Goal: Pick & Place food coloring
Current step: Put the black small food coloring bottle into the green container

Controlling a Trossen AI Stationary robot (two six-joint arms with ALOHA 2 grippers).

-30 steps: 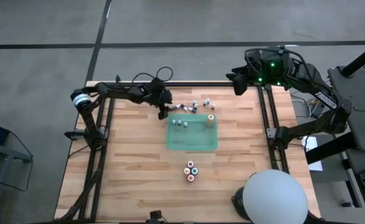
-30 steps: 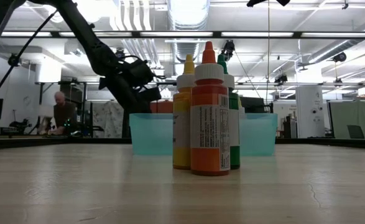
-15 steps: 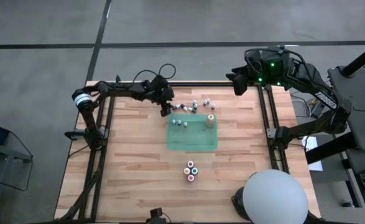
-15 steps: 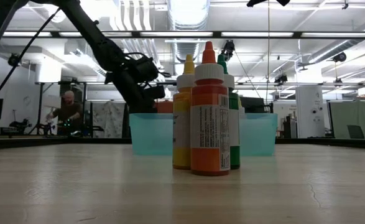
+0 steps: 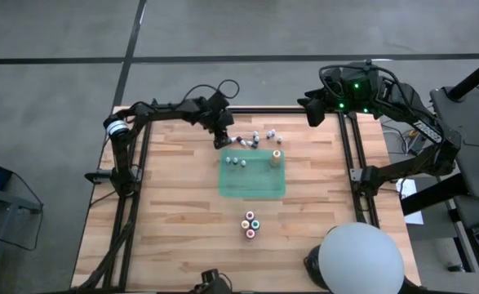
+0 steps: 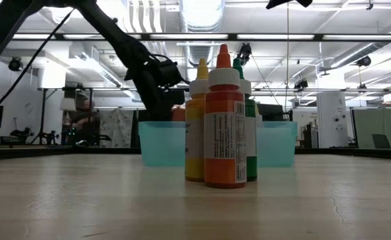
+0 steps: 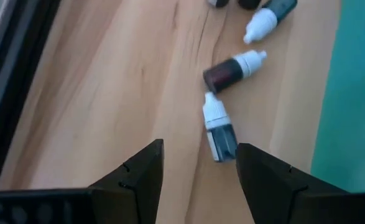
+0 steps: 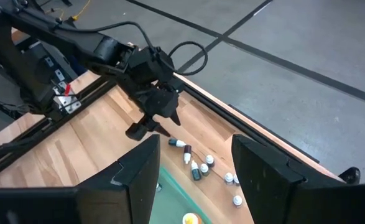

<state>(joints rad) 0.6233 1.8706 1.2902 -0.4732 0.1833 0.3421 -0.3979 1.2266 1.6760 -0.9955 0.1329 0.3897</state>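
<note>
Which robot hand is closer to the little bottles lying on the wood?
The left hand. It hovers open right by the little bottles, at the end of their row beside the green tray. The right hand waits, open, up at the table's far right corner.

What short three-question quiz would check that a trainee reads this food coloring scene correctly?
1. True or false: the left gripper is shut on a bottle.
2. Which view shows small bottles lying on the wood beside the green tray: A low, B left wrist?
3. Fill in: the right gripper waits at the table's far ____ corner.

Key: 1 false, its jaws stand open over a lying bottle. 2 B. 3 right.
</note>
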